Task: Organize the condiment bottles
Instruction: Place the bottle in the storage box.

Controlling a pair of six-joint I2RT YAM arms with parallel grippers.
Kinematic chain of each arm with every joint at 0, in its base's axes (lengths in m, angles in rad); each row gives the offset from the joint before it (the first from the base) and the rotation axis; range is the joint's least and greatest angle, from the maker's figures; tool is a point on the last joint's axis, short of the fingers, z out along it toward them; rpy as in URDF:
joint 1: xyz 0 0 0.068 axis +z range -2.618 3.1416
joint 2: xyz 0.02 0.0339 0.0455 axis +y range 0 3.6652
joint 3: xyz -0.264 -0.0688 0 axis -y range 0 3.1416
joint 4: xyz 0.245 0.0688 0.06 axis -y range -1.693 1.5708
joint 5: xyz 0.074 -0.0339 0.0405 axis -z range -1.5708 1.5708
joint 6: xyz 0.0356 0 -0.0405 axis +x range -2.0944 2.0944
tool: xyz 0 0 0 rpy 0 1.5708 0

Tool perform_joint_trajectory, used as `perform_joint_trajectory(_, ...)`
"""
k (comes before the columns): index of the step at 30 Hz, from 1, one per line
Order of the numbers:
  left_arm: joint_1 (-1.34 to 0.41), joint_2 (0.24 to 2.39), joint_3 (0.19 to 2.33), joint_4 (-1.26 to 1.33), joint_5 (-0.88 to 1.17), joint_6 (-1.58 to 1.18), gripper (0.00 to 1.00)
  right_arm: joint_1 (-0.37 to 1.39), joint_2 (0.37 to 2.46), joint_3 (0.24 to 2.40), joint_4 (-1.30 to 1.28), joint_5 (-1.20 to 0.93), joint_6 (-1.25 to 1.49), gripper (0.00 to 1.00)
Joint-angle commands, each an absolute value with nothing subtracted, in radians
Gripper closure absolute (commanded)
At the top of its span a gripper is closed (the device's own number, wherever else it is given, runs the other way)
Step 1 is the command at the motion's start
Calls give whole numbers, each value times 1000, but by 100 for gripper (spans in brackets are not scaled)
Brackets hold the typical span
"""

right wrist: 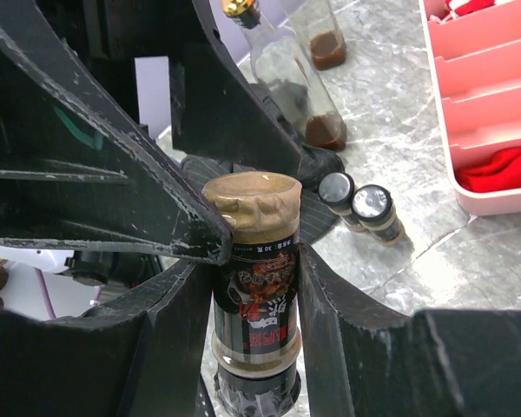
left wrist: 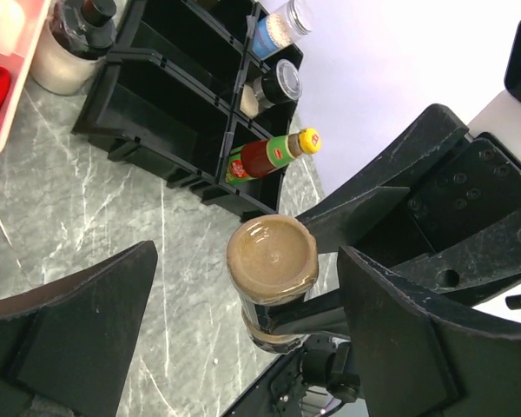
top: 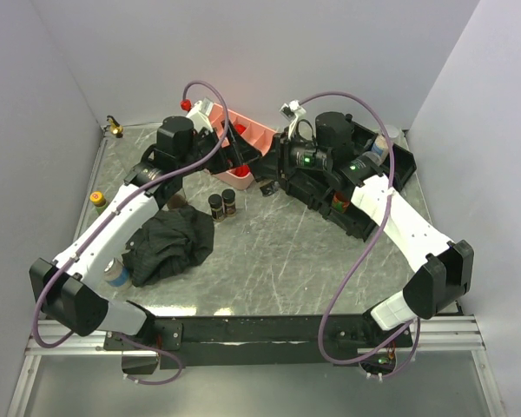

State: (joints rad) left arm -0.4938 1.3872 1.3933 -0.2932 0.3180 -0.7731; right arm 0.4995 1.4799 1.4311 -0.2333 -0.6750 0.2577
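My right gripper (right wrist: 253, 291) is shut on a dark-labelled spice jar (right wrist: 253, 261), held off the table with its tan end (left wrist: 272, 259) pointing away from its black lid. My left gripper (left wrist: 247, 261) is open, its fingers (left wrist: 78, 330) either side of that tan end, with a gap on both sides. Both grippers meet mid-table at the back, left (top: 243, 161) and right (top: 273, 169). Two black-lidded jars (top: 222, 203) stand on the table below. A yellow-capped red sauce bottle (left wrist: 269, 155) and pale shakers (left wrist: 278, 82) sit in the black organiser (left wrist: 174, 113).
A pink compartment tray (top: 247, 139) with red pieces lies at the back centre. The black cloth (top: 169, 243) is bunched left of centre, a shaker (top: 115, 273) beside it. A yellow-capped bottle (top: 98, 201) and a gold-spouted one (top: 114, 127) stand along the left edge.
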Motion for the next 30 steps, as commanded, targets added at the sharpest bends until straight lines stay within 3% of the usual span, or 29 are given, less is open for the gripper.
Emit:
perform_joint_trajectory(1,-486,1397,1397,-258,356,-807,11,499,1427,1422,-155,-706,282,99)
perform_joint_trajectory(6,-479,1414,1384,-212,413,-853,20,499,1437,1416,-164,-695,282,98)
perform_joint_trajectory(9,-477,1417,1370,-178,449,-890,33,497,1447,1411,-163,-680,288,96)
perform_joint_trajectory(10,-476,1419,1365,-166,460,-902,42,499,1450,1411,-166,-670,288,95)
perform_joint_trajectory(14,-462,1424,1353,-137,520,-960,63,499,1471,1414,-175,-632,284,86)
perform_joint_trajectory(17,-440,1420,1339,-92,561,-1020,79,488,1480,1414,-178,-614,307,63)
perform_joint_trajectory(18,-433,1420,1335,-78,583,-1060,84,486,1476,1399,-158,-611,320,47)
perform_joint_trajectory(19,-413,1417,1321,-57,591,-1086,91,482,1467,1387,-140,-606,349,40)
perform_joint_trajectory(23,-350,1407,1267,82,629,-1242,99,477,1372,1280,-3,-540,463,9)
perform_joint_trajectory(30,-279,1413,1223,333,623,-1547,99,480,1194,985,548,-394,594,8)
